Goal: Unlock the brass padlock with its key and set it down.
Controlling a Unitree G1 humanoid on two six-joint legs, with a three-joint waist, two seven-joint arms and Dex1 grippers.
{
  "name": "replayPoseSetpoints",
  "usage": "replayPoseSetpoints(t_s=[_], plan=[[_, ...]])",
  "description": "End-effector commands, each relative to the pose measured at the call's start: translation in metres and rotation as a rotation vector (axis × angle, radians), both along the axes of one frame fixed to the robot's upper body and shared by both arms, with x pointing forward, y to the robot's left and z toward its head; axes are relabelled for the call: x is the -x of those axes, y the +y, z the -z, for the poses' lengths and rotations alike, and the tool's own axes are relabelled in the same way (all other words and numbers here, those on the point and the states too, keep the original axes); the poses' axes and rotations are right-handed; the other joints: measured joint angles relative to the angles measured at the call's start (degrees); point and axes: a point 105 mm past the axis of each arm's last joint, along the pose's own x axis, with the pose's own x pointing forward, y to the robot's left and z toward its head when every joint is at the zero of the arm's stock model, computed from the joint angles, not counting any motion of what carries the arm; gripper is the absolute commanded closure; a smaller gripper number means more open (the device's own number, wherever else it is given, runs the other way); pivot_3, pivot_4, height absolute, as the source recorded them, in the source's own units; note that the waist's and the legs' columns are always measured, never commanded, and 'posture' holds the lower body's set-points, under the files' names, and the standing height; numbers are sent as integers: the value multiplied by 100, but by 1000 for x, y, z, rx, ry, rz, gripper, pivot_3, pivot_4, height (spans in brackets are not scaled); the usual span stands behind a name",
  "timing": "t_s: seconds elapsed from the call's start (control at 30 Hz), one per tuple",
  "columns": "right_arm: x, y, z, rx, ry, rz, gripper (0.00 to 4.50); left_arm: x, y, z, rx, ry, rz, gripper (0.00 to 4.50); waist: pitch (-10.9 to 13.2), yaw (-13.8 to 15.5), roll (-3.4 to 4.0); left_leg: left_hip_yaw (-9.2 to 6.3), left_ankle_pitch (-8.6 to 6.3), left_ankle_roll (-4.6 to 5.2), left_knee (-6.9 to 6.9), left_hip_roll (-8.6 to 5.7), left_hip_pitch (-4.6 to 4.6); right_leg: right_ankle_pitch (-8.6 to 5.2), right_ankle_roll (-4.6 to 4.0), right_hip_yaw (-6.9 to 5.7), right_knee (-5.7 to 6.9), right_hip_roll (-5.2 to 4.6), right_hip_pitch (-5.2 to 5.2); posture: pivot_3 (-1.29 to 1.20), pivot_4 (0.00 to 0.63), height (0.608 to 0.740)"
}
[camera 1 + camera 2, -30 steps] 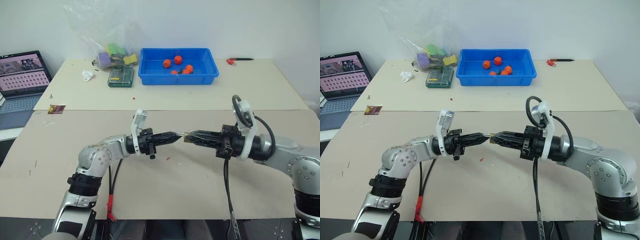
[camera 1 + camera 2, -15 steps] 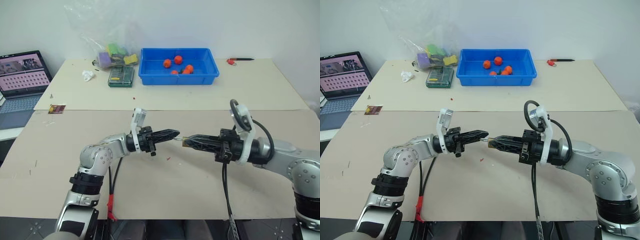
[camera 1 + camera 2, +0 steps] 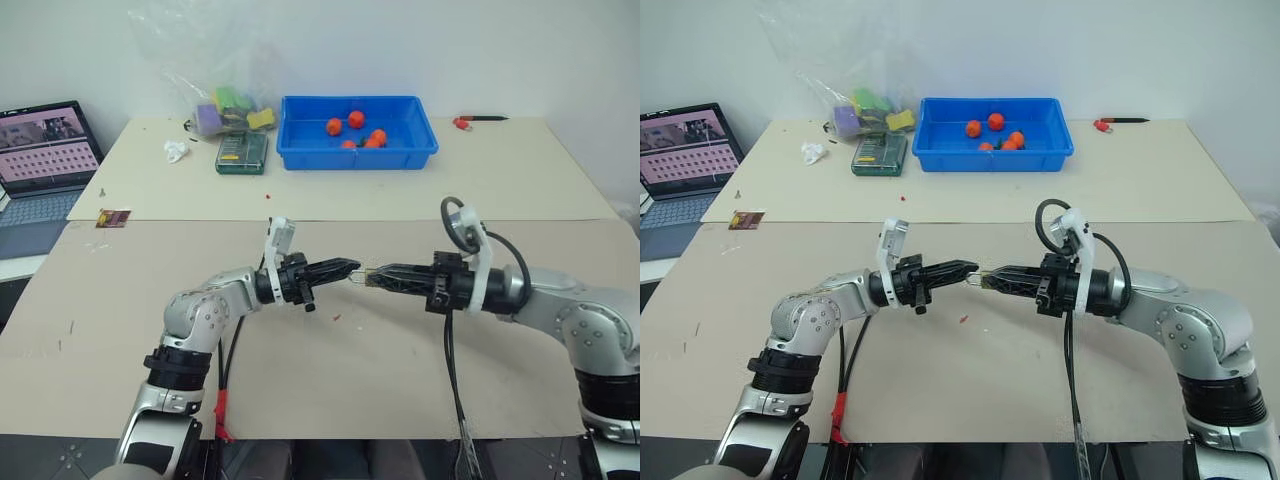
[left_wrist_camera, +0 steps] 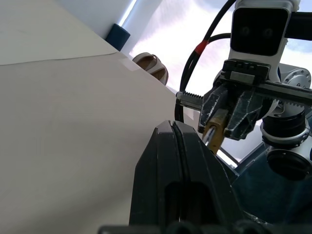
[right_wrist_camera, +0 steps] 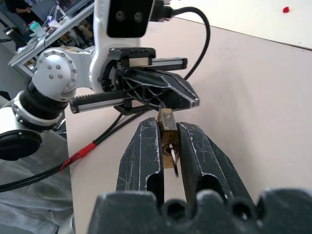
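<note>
The right gripper (image 5: 168,146) pinches the small yellow-gold brass padlock (image 5: 168,134) by its flat sides between its two black fingers, so the block cannot twist; the thin silvery key (image 5: 173,158) sits in the keyhole, on the face turned back toward the wrist. The padlock hangs in the air above the beige cardboard-covered table (image 3: 400,350), between the two arms. The left gripper (image 3: 345,268) faces it tip to tip, its fingers pressed together; they are closed on nothing, with the padlock's thin shackle beside their tips. The lock is not yet set down.
</note>
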Motion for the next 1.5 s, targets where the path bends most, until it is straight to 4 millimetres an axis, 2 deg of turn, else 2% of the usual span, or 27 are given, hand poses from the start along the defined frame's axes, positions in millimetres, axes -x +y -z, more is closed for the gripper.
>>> replayPoseSetpoints(t_s=[0.03,0.93,1.5], plan=[[-2,0,-13,-20,-70,-19,4397,4,1,-9,16,-39,3,4452,0,0,0,0,0,0,0,0,0,0,0,0,-1,0,0,0,150,740],[-22,-7,-21,-24,-127,22,4397,7,-2,-8,16,-39,0,4452,0,-1,0,0,1,-2,0,0,0,0,-1,0,-1,0,0,0,150,740],[-13,3,-8,-10,-100,-25,4397,-6,5,-16,19,-64,-50,4452,0,-3,0,0,1,-3,0,0,-2,1,-1,0,-1,-1,-2,0,150,740]])
